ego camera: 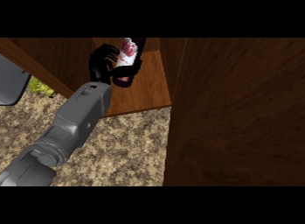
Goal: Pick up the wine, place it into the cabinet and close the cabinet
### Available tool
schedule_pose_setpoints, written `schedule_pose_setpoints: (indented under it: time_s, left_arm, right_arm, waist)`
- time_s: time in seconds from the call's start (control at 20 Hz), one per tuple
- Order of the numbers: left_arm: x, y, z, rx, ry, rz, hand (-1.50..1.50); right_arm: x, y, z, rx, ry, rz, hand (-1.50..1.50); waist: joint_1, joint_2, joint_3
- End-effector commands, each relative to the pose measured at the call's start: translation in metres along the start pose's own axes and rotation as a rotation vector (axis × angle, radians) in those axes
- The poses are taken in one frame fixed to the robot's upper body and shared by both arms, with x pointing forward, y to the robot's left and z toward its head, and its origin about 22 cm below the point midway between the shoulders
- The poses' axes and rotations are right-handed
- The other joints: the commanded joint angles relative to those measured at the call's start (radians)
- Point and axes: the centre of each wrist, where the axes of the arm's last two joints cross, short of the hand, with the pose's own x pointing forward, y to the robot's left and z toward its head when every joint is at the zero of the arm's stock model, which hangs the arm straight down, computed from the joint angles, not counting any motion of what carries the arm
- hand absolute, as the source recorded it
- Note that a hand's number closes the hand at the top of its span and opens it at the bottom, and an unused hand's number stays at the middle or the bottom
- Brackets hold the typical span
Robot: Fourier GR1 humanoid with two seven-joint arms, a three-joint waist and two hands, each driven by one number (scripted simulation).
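Note:
The wine bottle (pixel 127 53), dark with a white and red label, is tilted over the wooden floor of the open cabinet (pixel 148 89). My left hand (pixel 104 61) is shut on it, black fingers curled round its left side and under its lower part. The grey forearm runs up from the lower left corner to the cabinet's mouth. The bottle's top is cut off at the upper edge of the scene. The cabinet's door (pixel 245 113) stands open as a broad wooden panel filling the right side. My right hand does not show.
A speckled stone counter (pixel 129 144) lies below the cabinet. A grey appliance (pixel 1 81) stands at the left edge, with a small yellow-green object (pixel 42 87) beside it. The cabinet's left wall (pixel 45 61) slants close to my forearm.

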Motion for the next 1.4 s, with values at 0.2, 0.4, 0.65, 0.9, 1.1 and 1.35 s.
schedule_pose_setpoints:
  time_s: [0.2, 0.4, 0.65, 0.9, 1.1, 1.35]
  left_arm:
    - [-0.024, 0.022, -0.003, 0.01, 0.018, -0.112, 1.5]
    - [-0.021, 0.018, -0.002, -0.023, 0.018, -0.075, -1.5]
    - [-0.032, 0.035, -0.008, -0.009, 0.049, -0.073, -1.5]
    - [-0.027, 0.035, -0.011, -0.038, 0.03, -0.05, -1.5]
    - [-0.02, 0.038, -0.018, -0.041, -0.029, -0.065, -1.5]
    - [-0.008, 0.034, -0.021, -0.227, -0.086, -0.016, -1.5]
  right_arm:
    - [0.003, 0.001, 0.003, 0.03, -0.009, 0.004, -1.5]
    - [0.0, 0.003, 0.002, 0.036, -0.007, -0.015, -1.5]
    - [0.002, 0.003, 0.006, 0.029, -0.024, -0.008, -1.5]
    - [0.003, 0.003, -0.002, 0.032, -0.013, 0.0, -1.5]
    - [0.004, 0.005, 0.002, 0.045, -0.013, -0.004, -1.5]
    - [0.004, 0.007, -0.001, 0.035, -0.016, 0.003, -1.5]
  waist:
    - [-0.001, 0.012, -0.003]
    - [0.006, 0.01, -0.004]
    - [0.007, 0.01, -0.004]
    - [0.017, 0.01, -0.006]
    - [0.018, 0.002, -0.005]
    - [0.047, -0.013, -0.005]
